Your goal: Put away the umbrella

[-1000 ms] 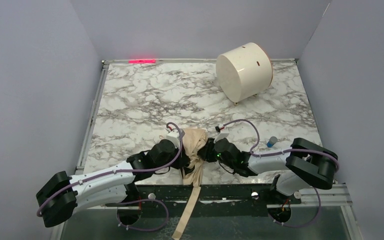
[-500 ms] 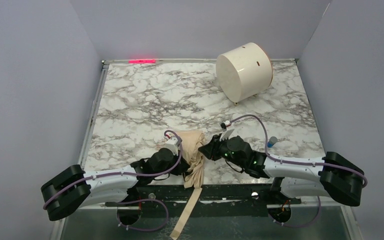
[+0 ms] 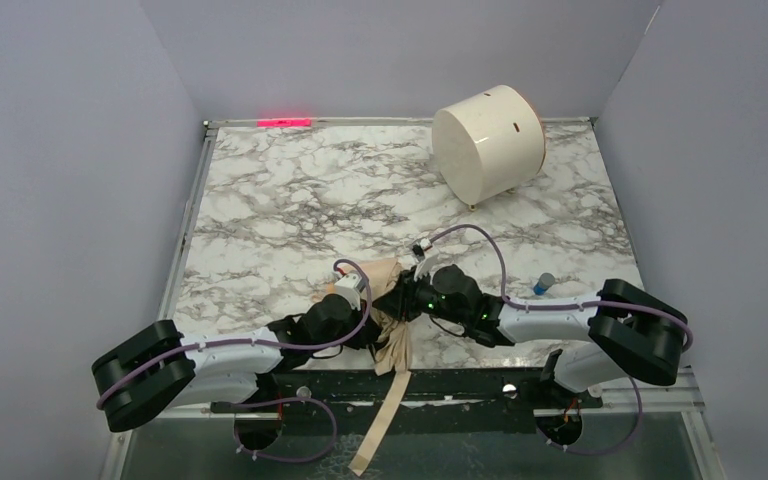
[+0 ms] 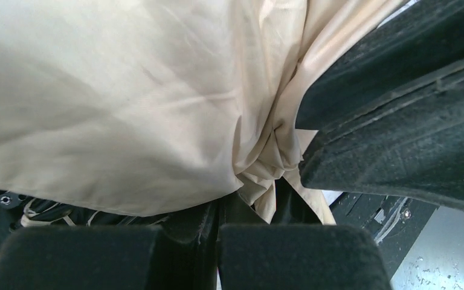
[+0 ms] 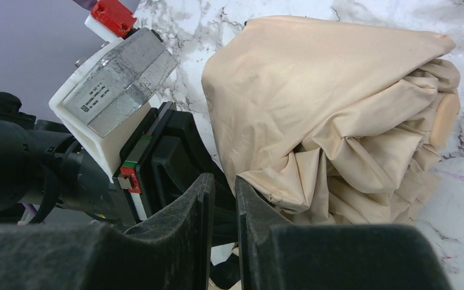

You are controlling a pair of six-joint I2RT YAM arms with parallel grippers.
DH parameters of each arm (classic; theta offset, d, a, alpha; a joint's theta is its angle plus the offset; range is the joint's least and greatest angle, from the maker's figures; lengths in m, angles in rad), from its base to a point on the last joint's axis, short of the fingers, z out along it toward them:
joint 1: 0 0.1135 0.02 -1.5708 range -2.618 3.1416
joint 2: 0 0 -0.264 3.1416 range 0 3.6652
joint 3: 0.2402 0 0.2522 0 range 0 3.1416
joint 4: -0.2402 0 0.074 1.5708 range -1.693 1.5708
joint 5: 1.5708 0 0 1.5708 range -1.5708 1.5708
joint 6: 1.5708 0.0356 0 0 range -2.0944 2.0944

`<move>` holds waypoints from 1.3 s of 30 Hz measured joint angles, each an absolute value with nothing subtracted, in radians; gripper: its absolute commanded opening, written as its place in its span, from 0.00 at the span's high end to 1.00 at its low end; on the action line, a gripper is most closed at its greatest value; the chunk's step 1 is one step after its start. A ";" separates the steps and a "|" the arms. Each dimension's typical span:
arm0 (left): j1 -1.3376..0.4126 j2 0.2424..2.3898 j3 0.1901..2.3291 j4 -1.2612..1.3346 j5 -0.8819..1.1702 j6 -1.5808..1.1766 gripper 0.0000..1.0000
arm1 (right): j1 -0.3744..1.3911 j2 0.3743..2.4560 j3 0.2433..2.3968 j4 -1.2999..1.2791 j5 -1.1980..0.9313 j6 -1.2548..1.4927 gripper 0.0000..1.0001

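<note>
Umbrella (image 5: 338, 96) bunched at near edge of table (image 3: 290, 200).
Left gripper (image 4: 217, 232) is seen closed against the fabric; right gripper (image 5: 225, 193) narrowly parted, grip undetermined.

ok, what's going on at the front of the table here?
Both arms are working on the beige umbrella at the near edge of the table, its strap hanging over the front. The left arm has its jaws shut against gathered fabric. The right arm shows a narrow gap between its jaws, grip unclear. The white drum stands apart.
</note>
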State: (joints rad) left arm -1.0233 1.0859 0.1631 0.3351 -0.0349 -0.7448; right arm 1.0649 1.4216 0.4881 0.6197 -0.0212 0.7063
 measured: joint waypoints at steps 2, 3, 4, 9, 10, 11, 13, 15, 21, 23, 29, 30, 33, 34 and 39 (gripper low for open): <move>-1.023 1.086 0.163 0.336 -0.035 -0.743 1.00 | 1.065 1.420 0.488 0.617 -0.015 0.707 0.76; -1.024 1.086 0.163 0.336 -0.035 -0.743 1.00 | 1.065 1.418 0.489 0.610 -0.006 0.707 0.77; -1.024 1.086 0.163 0.336 -0.035 -0.743 1.00 | 1.065 1.413 0.489 0.601 0.004 0.707 0.78; -1.024 1.089 0.163 0.336 -0.035 -0.743 1.00 | 1.065 1.346 0.489 0.558 0.041 0.698 0.84; -1.024 1.090 0.163 0.337 -0.035 -0.743 1.00 | 1.065 1.322 0.489 0.552 0.046 0.696 0.85; -1.024 1.092 0.164 0.338 -0.035 -0.743 1.00 | 1.065 1.295 0.490 0.549 0.050 0.692 0.85; -1.024 1.094 0.165 0.339 -0.035 -0.743 1.00 | 1.065 1.249 0.496 0.542 0.059 0.687 0.86; -1.024 1.097 0.166 0.340 -0.035 -0.743 1.00 | 1.065 1.228 0.517 0.531 0.062 0.686 0.87; -1.024 1.098 0.167 0.341 -0.035 -0.743 1.00 | 1.065 1.299 0.560 0.536 0.059 0.681 0.88; -1.024 1.098 0.167 0.341 -0.035 -0.742 1.00 | 1.065 1.349 0.560 0.537 0.058 0.685 0.89; -1.025 1.097 0.167 0.341 -0.035 -0.739 1.00 | 1.065 1.449 0.560 0.547 0.059 0.706 0.90; -1.025 1.096 0.167 0.340 -0.035 -0.739 1.00 | 1.065 1.462 0.560 0.555 0.058 0.707 0.90; -1.025 1.091 0.167 0.336 -0.035 -0.738 1.00 | 1.065 1.498 0.556 0.567 0.058 0.716 0.90; -1.025 1.088 0.167 0.334 -0.035 -0.738 1.00 | 1.065 1.507 0.554 0.566 0.060 0.724 0.90; -1.026 1.069 0.167 0.312 -0.035 -0.736 0.96 | 1.065 1.557 0.551 0.551 0.121 0.763 0.91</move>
State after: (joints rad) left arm -1.0264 1.0695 0.1665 0.3119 -0.0353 -0.7364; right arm 1.0649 1.5566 0.5510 0.5507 0.1211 0.7631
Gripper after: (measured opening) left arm 0.003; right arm 0.098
